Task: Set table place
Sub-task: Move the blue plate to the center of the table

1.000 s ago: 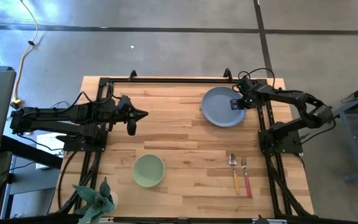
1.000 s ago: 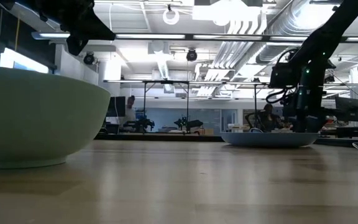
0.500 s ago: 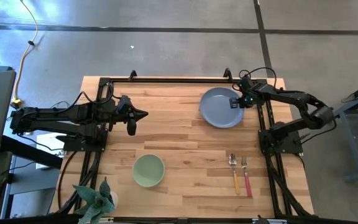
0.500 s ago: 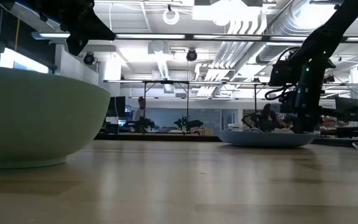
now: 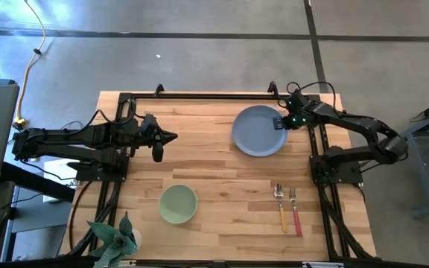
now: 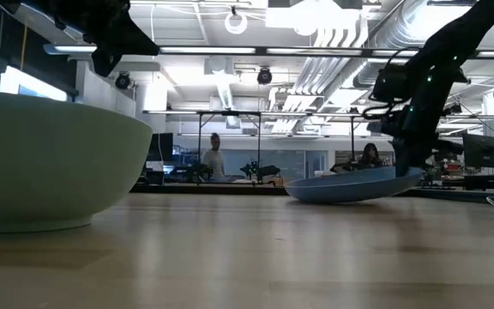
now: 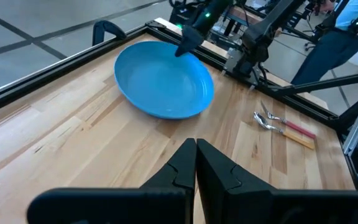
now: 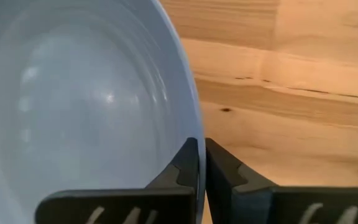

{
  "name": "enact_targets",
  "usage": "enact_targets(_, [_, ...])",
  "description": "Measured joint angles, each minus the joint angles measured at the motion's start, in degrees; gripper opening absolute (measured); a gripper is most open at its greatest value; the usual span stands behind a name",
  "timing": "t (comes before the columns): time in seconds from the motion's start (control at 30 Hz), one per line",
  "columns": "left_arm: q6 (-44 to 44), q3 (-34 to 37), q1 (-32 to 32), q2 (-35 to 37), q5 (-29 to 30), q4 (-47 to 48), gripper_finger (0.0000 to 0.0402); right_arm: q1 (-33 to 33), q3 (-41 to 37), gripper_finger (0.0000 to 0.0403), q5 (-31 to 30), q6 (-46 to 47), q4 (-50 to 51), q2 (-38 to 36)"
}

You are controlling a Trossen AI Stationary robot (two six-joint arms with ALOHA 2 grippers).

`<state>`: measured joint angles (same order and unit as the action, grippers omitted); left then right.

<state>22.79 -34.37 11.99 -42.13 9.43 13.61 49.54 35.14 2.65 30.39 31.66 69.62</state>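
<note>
My right gripper: clamped on the plate rim, that edge tilted up off the table.
My left gripper: closed, empty, hovering.

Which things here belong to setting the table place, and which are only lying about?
For the job:
plate, held at its rim by the right pincer
bowl
spoon
fork

Lying about:
plant
yellow cable on the floor

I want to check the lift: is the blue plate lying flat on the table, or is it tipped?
Tipped. In the low view the plate slants, its edge under the right gripper raised and the opposite edge on the table; the gripper pinches its rim.
</note>
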Motion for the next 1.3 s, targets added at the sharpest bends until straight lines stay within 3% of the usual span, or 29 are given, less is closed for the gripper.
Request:
enact_targets(0.4, [0.0,0.0,0.0,0.0,0.0,0.0,0.0001,-14.1,0.0,0.0001,0.3,9.8,2.1,-3.2])
enact_targets(0.83, [0.0,0.0,0.0,0.0,0.0,0.0,0.0001,-32.2,0.1,0.0000,-3.0,23.5,-4.2,-2.5])
enact_targets(1.07, [0.0,0.0,0.0,0.0,0.0,-0.1,0.0001,-38.9,0.3,0.0000,-3.8,28.5,-10.1,2.4])
enact_targets(1.3, [0.1,0.0,0.0,0.0,0.0,-0.1,0.0001,-41.2,8.4,0.0000,-4.2,25.0,-9.9,12.5])
